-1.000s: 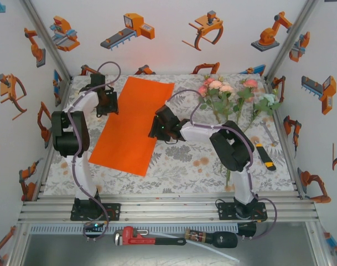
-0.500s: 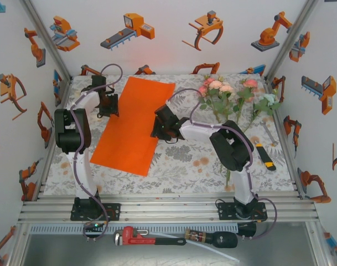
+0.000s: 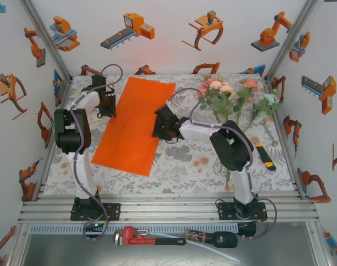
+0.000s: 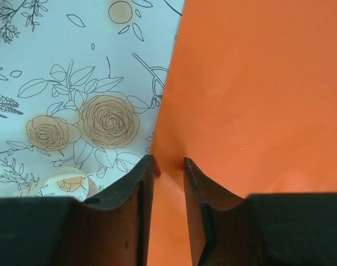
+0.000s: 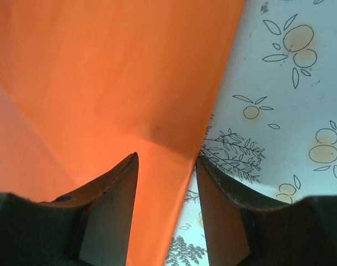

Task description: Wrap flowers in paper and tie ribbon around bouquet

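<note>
2 grippers work opposite long edges of the paper, which lies flat on the floral table, left of centre. Farthest left, the left gripper sits at the sheet's left edge near the far end; it has lowered a little over the last second, and its jaws have drawn in. From the wrist, that gripper has the orange edge running up between its fingers, with a slim gap left, so it reads as closing rather than clamped. The sheet's near corner has slid slightly rightward, so the paper is already being nudged. On the right edge, the right gripper stands released, its jaws apart and barely changed; its wrist view shows the gripper astride the border, 1 finger over orange and 1 over tablecloth. The flowers lie well apart at the far right, stems pointing toward the near side, not yet on the sheet. My reading: the sheet is being pinched for positioning, and the wrapping has not begun.
</note>
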Robot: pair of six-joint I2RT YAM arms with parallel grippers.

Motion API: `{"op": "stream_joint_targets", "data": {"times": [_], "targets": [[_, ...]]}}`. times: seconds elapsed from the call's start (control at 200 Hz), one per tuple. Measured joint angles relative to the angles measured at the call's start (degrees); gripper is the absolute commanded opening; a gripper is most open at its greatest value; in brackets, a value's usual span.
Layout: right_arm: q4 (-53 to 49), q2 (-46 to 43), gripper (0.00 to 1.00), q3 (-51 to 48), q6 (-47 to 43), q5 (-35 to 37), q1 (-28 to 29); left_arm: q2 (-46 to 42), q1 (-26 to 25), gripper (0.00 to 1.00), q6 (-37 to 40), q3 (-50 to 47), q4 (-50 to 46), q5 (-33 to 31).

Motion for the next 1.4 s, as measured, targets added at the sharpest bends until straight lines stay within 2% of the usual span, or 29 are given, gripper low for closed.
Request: {"op": "stream_joint_targets", "data": {"times": [0.18, 0.38, 0.491, 0.576, 0.706, 0.871, 0.971, 1.101, 1.236, 1.316, 1.402], "targets": [[-0.28, 0.00, 0.46, 0.11, -0.39, 0.17, 0.00, -0.96, -0.42, 0.19, 0.00, 0.00, -0.02, 0.11], [-0.66, 0.00, 0.47, 0.22, -1.11, 0.63, 0.00, -1.38, -0.87, 0.13, -0.42, -0.07, -1.11, -0.20], [-1.51, 0.00, 0.49, 0.57, -2.36, 0.59, -0.33, -3.06, -1.20, 0.05, -2.34, -0.85, -2.51, -0.74], [-1.95, -0.02, 0.51, 0.81, -4.28, 0.09, -1.33, -5.97, -1.68, 0.00, -6.27, -2.12, -3.56, -0.15], [-3.10, -0.55, 0.57, 0.85, -10.14, -1.60, -4.92, -12.24, -3.74, 0.00, -13.84, -4.68, -4.09, 0.76], [-6.16, -2.73, 0.75, 0.37, -19.32, -3.06, -8.72, -17.16, -8.85, 0.00, -23.06, -5.81, -4.50, -0.50], [-7.19, -8.48, 0.78, -2.84, -24.55, -2.54, -9.11, -17.11, -10.43, 0.00, -28.04, -5.62, -5.81, -1.44], [-6.25, -20.50, 0.77, -8.90, -29.90, -1.57, -8.61, -16.06, -11.02, 0.00, -32.87, -4.28, -9.16, -2.86], [0.76, -31.95, 0.78, -15.69, -35.54, -1.40, -3.91, -15.76, -11.87, 0.00, -37.59, -2.23, -11.43, -3.91], [6.88, -34.27, 0.82, -19.02, -39.71, -0.94, 4.76, -15.17, -12.44, 0.00, -40.46, 0.24, -13.40, -4.17], [11.54, -31.69, 0.87, -19.63, -44.74, -0.39, 13.88, -13.90, -12.68, 0.00, -42.42, 3.37, -15.06, -4.33]]}}
